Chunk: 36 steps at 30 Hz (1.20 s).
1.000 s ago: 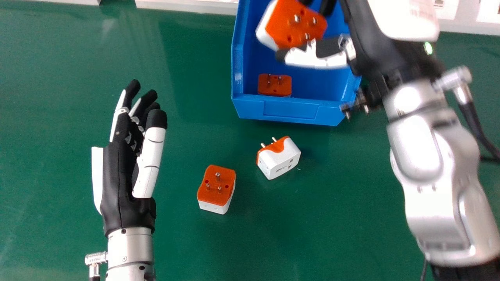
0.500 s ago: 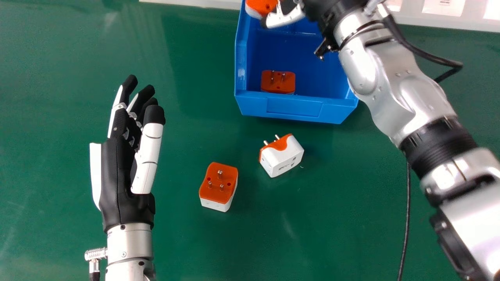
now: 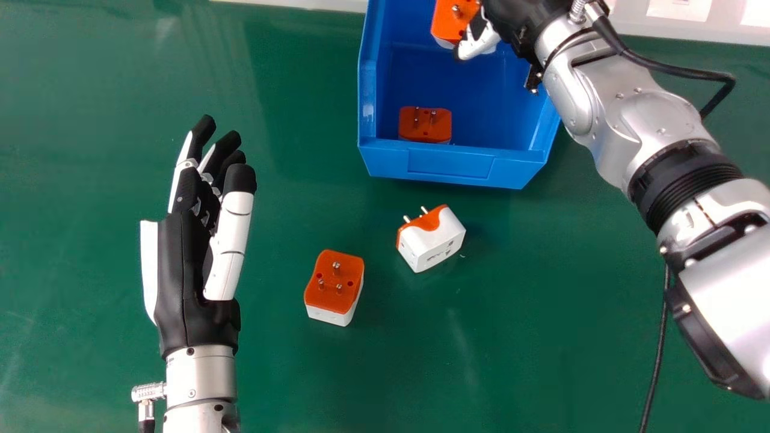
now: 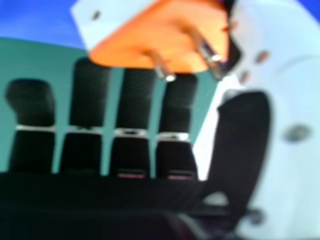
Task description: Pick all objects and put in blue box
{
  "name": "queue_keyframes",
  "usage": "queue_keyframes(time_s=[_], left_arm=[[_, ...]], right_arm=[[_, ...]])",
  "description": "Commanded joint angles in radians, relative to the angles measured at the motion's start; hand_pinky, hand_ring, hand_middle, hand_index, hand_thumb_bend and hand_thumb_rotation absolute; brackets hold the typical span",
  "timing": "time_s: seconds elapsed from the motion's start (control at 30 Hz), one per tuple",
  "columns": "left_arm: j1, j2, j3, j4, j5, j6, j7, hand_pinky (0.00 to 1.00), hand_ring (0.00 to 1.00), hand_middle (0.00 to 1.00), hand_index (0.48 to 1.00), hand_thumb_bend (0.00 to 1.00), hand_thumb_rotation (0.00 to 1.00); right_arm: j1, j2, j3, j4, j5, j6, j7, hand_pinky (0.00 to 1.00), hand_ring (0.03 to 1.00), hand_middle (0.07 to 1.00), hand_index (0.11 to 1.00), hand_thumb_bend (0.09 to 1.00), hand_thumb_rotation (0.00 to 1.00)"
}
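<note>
Green table (image 3: pixel 541 361): underneath everything here, its near part crossed at the right by a black cable (image 3: pixel 659 343).
Left hand (image 3: pixel 186 258): over the table at the left of the head view, fingers extended, thumb apart from them and alongside.
Near plug (image 3: pixel 332 282): on the table between the left hand and the robot's right arm, orange face up, three pins upright, white body below.
Second plug (image 3: pixel 434 240): just beyond and to the right of the near plug, not touching it; white side up, orange face and pins turned towards the box.
Blue box (image 3: pixel 451 167): beyond both loose plugs, open top.
Boxed plug (image 3: pixel 425 123): inside, by the near wall, orange face and pins showing.
Right hand (image 3: pixel 504 15): over the far part of the box, thumb and fingers clamped on the held plug.
Held plug (image 3: pixel 451 21): above the box interior, orange face and pins showing; right hand view is blurred, so the exact contact points are probably best left open.
Pale strip (image 3: pixel 637 30): along the table's far edge.
</note>
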Motion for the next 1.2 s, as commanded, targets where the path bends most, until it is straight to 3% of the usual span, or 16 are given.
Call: queue_keyframes(time_s=[0.0, 0.1, 0.33, 0.5, 0.53, 0.63, 0.67, 0.7, 0.73, 0.8, 0.87, 0.9, 0.97, 1.07, 1.17], left_arm=[[-0.006, 0.002, 0.000, -0.011, 0.000, -0.022, -0.005, 0.81, 0.87, 0.87, 0.910, 0.74, 0.78], [-0.007, 0.002, 0.000, -0.010, -0.003, -0.021, -0.011, 0.82, 0.87, 0.88, 0.910, 0.74, 0.78], [-0.003, 0.003, 0.001, -0.016, -0.008, -0.015, -0.017, 0.82, 0.88, 0.88, 0.910, 0.74, 0.78], [-0.007, 0.002, 0.000, -0.010, -0.007, -0.019, -0.015, 0.82, 0.88, 0.88, 0.910, 0.74, 0.78], [-0.008, 0.001, 0.000, -0.009, -0.006, -0.019, -0.015, 0.82, 0.88, 0.88, 0.911, 0.74, 0.78], [-0.007, -0.001, -0.001, -0.010, -0.006, -0.019, -0.014, 0.82, 0.88, 0.88, 0.911, 0.74, 0.78], [-0.006, -0.001, -0.001, -0.010, -0.006, -0.019, -0.014, 0.83, 0.88, 0.88, 0.911, 0.74, 0.78], [-0.005, -0.001, -0.001, -0.011, -0.007, -0.019, -0.015, 0.83, 0.88, 0.88, 0.911, 0.74, 0.78], [-0.004, -0.001, -0.001, -0.012, -0.006, -0.019, -0.015, 0.83, 0.88, 0.88, 0.911, 0.74, 0.78], [-0.004, -0.001, -0.001, -0.010, -0.004, -0.020, -0.014, 0.83, 0.88, 0.88, 0.911, 0.74, 0.78], [-0.004, -0.002, -0.001, -0.010, -0.002, -0.020, -0.012, 0.83, 0.88, 0.88, 0.911, 0.74, 0.78], [-0.005, -0.003, -0.002, -0.011, 0.000, -0.019, -0.010, 0.83, 0.88, 0.88, 0.911, 0.74, 0.78], [-0.004, -0.004, -0.002, -0.013, 0.004, -0.018, -0.007, 0.83, 0.88, 0.88, 0.910, 0.74, 0.78], [-0.004, -0.004, -0.001, -0.013, 0.010, -0.017, -0.001, 0.83, 0.89, 0.88, 0.910, 0.73, 0.78], [0.003, -0.005, -0.003, -0.018, 0.008, -0.017, -0.003, 0.83, 0.88, 0.88, 0.910, 0.73, 0.78]], right_arm=[[-0.067, -0.019, 0.006, -0.006, 0.013, 0.027, 0.004, 0.19, 0.366, 0.467, 0.520, 0.509, 0.00], [-0.060, -0.015, 0.010, -0.019, 0.022, 0.041, 0.011, 0.21, 0.365, 0.471, 0.526, 0.509, 0.00], [-0.057, 0.001, 0.010, -0.084, 0.066, 0.140, 0.245, 0.21, 0.371, 0.479, 0.518, 0.510, 0.00], [-0.036, -0.012, 0.031, -0.127, 0.054, 0.163, 0.213, 0.21, 0.371, 0.479, 0.518, 0.510, 0.00], [-0.035, -0.013, 0.038, -0.135, 0.046, 0.172, 0.205, 0.35, 0.497, 0.583, 0.605, 0.608, 0.03], [-0.034, -0.014, 0.048, -0.145, 0.043, 0.187, 0.190, 0.35, 0.497, 0.583, 0.605, 0.608, 0.03], [-0.033, -0.016, 0.050, -0.151, 0.044, 0.190, 0.187, 0.48, 0.597, 0.667, 0.684, 0.687, 0.08], [-0.031, -0.017, 0.049, -0.160, 0.048, 0.193, 0.186, 0.48, 0.597, 0.667, 0.684, 0.687, 0.08], [-0.029, -0.018, 0.047, -0.170, 0.051, 0.196, 0.185, 0.58, 0.678, 0.733, 0.747, 0.750, 0.12], [-0.024, -0.021, 0.044, -0.189, 0.056, 0.202, 0.184, 0.58, 0.678, 0.733, 0.747, 0.750, 0.12], [-0.019, -0.025, 0.045, -0.208, 0.054, 0.209, 0.182, 0.73, 0.794, 0.830, 0.839, 0.840, 0.19], [-0.014, -0.029, 0.045, -0.223, 0.053, 0.211, 0.180, 0.73, 0.794, 0.830, 0.839, 0.840, 0.19], [-0.004, -0.035, 0.043, -0.251, 0.053, 0.214, 0.178, 0.83, 0.868, 0.891, 0.897, 0.899, 0.23], [0.014, -0.047, 0.038, -0.301, 0.053, 0.220, 0.175, 0.86, 0.895, 0.913, 0.918, 0.919, 0.25], [0.050, -0.071, 0.028, -0.411, 0.045, 0.244, 0.200, 0.89, 0.916, 0.931, 0.934, 0.936, 0.26]])
